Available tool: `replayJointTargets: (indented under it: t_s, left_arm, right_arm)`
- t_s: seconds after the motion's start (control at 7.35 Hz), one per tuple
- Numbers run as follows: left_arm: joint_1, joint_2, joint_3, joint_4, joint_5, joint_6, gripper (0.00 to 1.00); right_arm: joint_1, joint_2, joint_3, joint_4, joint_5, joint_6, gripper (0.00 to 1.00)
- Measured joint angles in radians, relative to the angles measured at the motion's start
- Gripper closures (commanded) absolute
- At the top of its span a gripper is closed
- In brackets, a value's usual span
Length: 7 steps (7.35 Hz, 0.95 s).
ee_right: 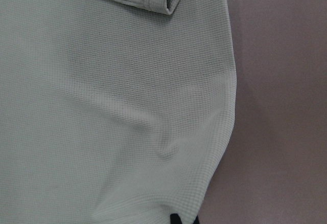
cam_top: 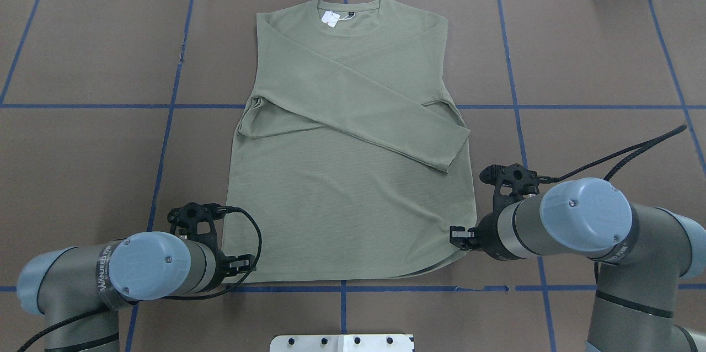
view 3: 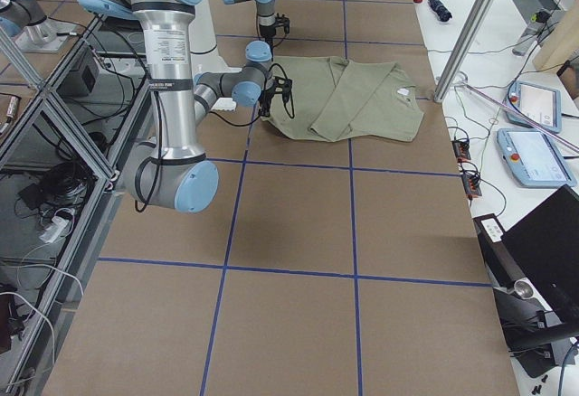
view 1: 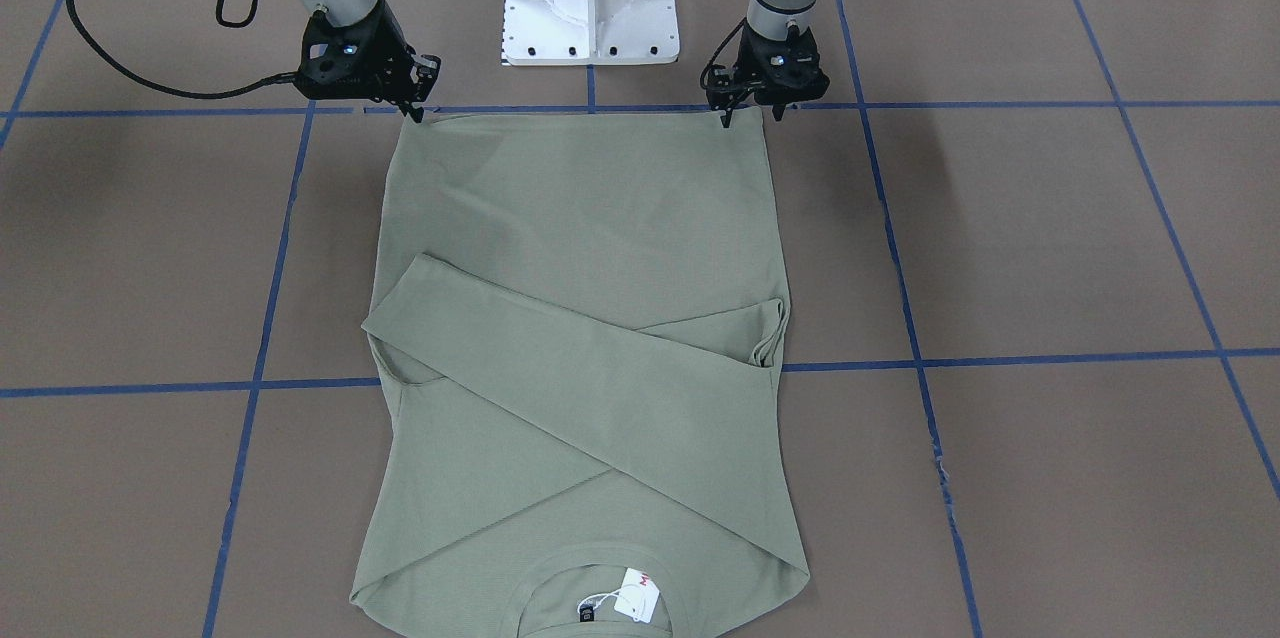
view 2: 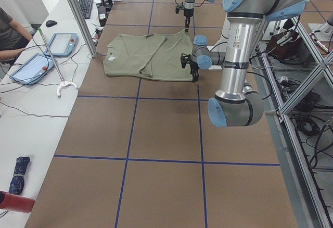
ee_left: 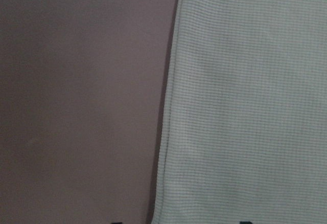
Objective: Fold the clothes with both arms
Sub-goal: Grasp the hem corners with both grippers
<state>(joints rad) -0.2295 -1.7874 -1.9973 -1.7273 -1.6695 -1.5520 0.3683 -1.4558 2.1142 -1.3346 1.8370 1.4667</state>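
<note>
My right black pincer (view 1: 413, 110) is clamped on the hem of the sage-green knit shirt (view 1: 580, 218); the left black pincer (view 1: 752, 116) stands apart. I'd close it squarely on its corner, then lift both evenly.

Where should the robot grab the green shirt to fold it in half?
By the two bottom hem corners, one per gripper, coming down from above at the robot's own edge. The shirt lies flat with both sleeves crossed over its chest, so the hem is the free straight edge. The left gripper and right gripper sit at those corners.

brown tabletop (view 1: 1050, 248) — blue tape grid (view 1: 1000, 359), white side bench (view 2: 31, 108), aluminium post (view 2: 79, 17)
</note>
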Motion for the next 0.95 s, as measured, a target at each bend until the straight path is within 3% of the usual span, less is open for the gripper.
replayJointTargets:
  t_s: [0.27,0.54,0.82,0.95]
  left_arm:
    - [0.002,0.002,0.001,-0.001,0.0,-0.008,0.41]
    - [0.002,0.003,0.002,0.0,0.001,-0.01,0.54]
    - [0.003,0.004,0.004,0.0,0.001,-0.01,0.74]
    - [0.004,0.004,0.006,0.0,0.0,-0.01,0.91]
  right_arm:
    - [0.014,0.0,0.001,0.0,0.018,0.0,1.0]
    - [0.017,0.0,0.001,0.0,0.023,0.0,1.0]
    - [0.02,0.0,0.002,0.0,0.024,0.0,1.0]
    - [0.022,0.0,0.004,0.0,0.025,0.0,1.0]
